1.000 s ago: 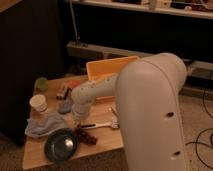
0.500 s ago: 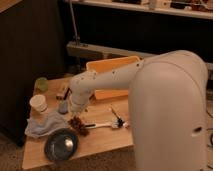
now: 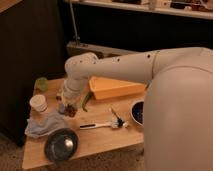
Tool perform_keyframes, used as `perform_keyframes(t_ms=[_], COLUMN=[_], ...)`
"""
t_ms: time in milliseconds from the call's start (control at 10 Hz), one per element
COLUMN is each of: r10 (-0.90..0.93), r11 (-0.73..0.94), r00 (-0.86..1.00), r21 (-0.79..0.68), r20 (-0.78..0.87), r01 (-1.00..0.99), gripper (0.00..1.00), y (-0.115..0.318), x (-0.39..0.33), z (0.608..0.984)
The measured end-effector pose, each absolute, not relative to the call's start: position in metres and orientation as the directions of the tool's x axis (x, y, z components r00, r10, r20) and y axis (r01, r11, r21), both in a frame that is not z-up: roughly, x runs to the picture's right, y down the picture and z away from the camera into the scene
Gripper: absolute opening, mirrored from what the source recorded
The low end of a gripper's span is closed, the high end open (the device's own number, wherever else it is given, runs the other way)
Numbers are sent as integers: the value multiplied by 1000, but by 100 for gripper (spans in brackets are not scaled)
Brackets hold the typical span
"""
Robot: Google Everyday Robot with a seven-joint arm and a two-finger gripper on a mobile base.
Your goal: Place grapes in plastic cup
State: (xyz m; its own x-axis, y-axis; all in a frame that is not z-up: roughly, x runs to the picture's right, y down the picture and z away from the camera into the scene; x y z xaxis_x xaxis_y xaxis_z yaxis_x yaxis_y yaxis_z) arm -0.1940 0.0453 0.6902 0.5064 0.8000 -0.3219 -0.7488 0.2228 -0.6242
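The white robot arm [image 3: 125, 65] reached in from the right and hung its tool [image 3: 65, 102] well above the left part of the light wooden surface [image 3: 100, 141], jaws pressed together. The small bunch of dark red-purple grapes [image 3: 71, 109] hung clear of the wood from the tip of the tool. Whether the closed tips pinched a stem or the grapes themselves could not be told.

The short pale green translucent plastic cup [image 3: 41, 84] stood behind the tool and to its left, near the far left corner, apart from the grapes. A taller white cup [image 3: 38, 103] stood upright just left of the tool, between it and the left edge.

To the right of the tool sat a wide, shallow orange plastic tray [image 3: 115, 90], with a curved green pepper-like vegetable [image 3: 86, 101] lying between the tray and the tool. In front of the tool a crumpled grey-blue cloth [image 3: 44, 125] lay beside a dark round bowl [image 3: 61, 145] at the near edge. A white-handled brush [image 3: 100, 124] lay flat to the near right, and further right a dark blue bowl [image 3: 137, 112] was partly hidden by the robot's body.
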Motion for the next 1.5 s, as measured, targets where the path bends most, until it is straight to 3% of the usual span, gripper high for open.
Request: perform_keyframes(t_ms=[800,1500], r10=[771,848], r11=[363,302], r00=[607,528], r21=[-651,-770], r20=[-191,-53], r01=[-667,-562], gripper=[0,0], y=[-33,-121], x=[-264,-276], z=[673,729])
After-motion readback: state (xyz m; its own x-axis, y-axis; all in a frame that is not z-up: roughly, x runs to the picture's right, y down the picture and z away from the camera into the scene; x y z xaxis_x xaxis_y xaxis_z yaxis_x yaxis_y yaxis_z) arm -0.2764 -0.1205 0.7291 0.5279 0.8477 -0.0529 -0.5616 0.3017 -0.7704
